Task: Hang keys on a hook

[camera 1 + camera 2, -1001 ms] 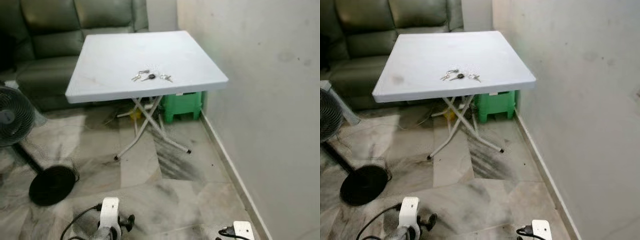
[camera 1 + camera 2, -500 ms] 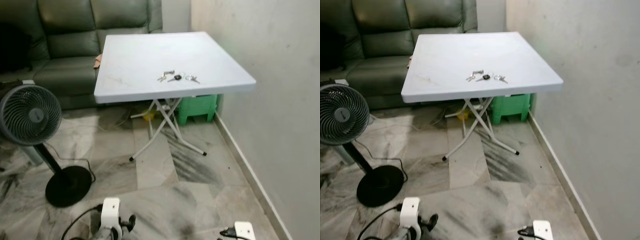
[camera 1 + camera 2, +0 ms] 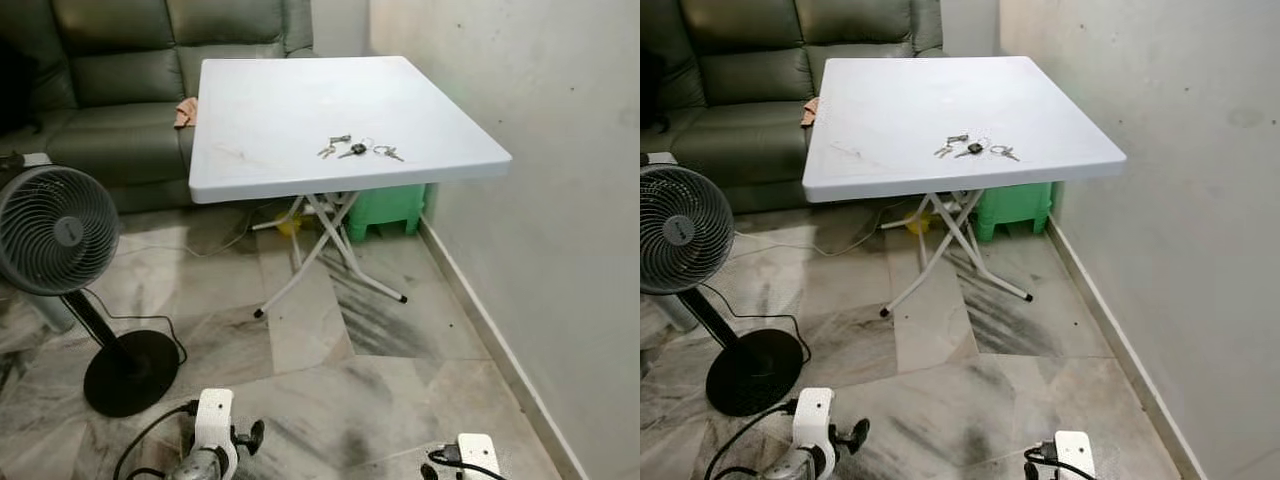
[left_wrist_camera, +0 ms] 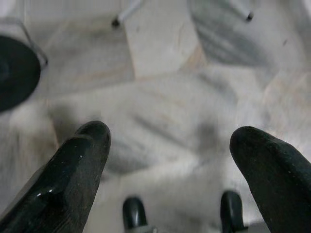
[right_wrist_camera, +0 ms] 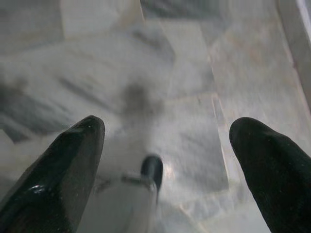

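Keys (image 3: 353, 150) lie near the front middle of the white folding surface (image 3: 260, 110), untouched; approach step in hand, left claw (image 4: 170, 160) and right claw (image 5: 165, 155) both spread, hanging low over marble floor (image 3: 300, 350); next: close in, reach.

Both head eyes look forward and down at the table (image 3: 300, 110); wrist cameras face blurred floor (image 4: 165, 121) close below.
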